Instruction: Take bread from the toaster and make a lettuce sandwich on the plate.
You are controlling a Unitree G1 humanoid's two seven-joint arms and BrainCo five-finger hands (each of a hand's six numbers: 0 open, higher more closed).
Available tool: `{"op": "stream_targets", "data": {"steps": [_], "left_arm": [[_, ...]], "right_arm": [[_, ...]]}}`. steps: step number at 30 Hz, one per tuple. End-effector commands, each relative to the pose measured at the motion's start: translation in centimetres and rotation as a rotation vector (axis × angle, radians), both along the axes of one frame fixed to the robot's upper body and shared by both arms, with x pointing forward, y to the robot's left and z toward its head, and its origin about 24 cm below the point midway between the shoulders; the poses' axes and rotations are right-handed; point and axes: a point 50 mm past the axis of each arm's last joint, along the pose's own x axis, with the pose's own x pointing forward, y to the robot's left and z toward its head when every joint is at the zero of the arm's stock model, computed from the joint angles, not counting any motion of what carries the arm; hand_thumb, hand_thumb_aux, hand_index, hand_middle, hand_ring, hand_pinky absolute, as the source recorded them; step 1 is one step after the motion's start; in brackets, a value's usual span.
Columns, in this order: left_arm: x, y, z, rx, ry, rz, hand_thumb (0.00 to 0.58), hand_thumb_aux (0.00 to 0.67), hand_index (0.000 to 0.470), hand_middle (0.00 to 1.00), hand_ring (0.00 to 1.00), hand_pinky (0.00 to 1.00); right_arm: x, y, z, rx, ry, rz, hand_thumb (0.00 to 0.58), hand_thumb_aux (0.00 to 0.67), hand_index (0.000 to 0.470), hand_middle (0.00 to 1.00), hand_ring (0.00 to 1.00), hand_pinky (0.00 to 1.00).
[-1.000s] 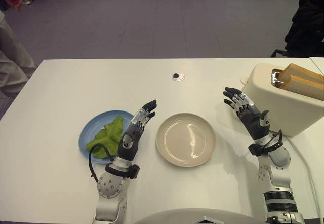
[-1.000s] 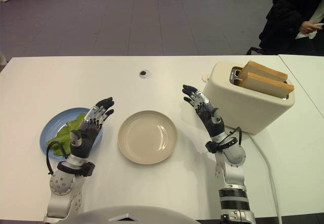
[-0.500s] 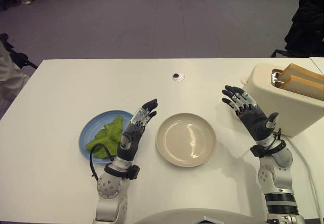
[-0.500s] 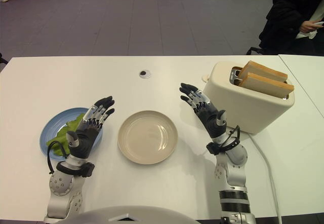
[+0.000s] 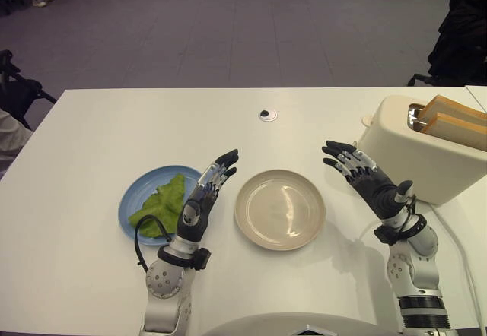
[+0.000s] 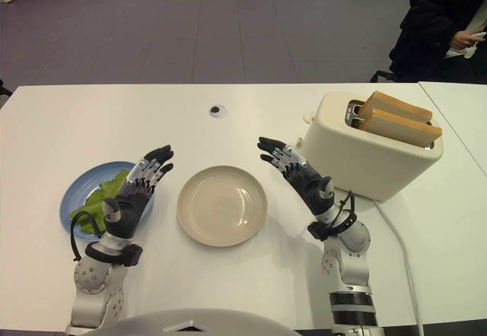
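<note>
A cream toaster [image 5: 426,152] stands at the table's right, with two slices of toasted bread [image 5: 454,120] sticking up out of its slots. A beige plate [image 5: 279,208] lies bare at the centre front. To its left a blue plate [image 5: 137,196] carries a green lettuce leaf [image 5: 160,205]. My left hand [image 5: 202,197] is raised between the two plates, fingers spread, holding nothing. My right hand [image 5: 365,182] hovers open between the beige plate and the toaster, fingers pointing up and to the left.
A small round dark-centred disc [image 5: 267,113] is set into the table behind the beige plate. A white cable [image 5: 460,256] runs from the toaster toward the front right edge. A second table's edge [image 6: 464,115] adjoins on the right.
My right hand has drifted left, away from the toaster toward the beige plate, and tilted flatter. The left hand has hardly moved.
</note>
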Motion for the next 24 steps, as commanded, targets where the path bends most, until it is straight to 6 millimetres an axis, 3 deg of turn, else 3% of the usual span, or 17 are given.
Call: {"op": "stream_targets", "data": {"steps": [1,24], "left_arm": [[-0.07,0.01,-0.34,0.013,0.016,0.008,0.0,0.0,0.0,0.0,0.0,0.0],[0.04,-0.15,-0.49,0.011,0.03,0.001,0.0,0.0,0.0,0.0,0.0,0.0]], "right_arm": [[-0.11,-0.04,-0.12,-0.021,0.004,0.0,0.0,0.0,0.0,0.0,0.0,0.0],[-0.1,0.2,-0.25,-0.064,-0.006,0.013,0.0,0.0,0.0,0.0,0.0,0.0]]}}
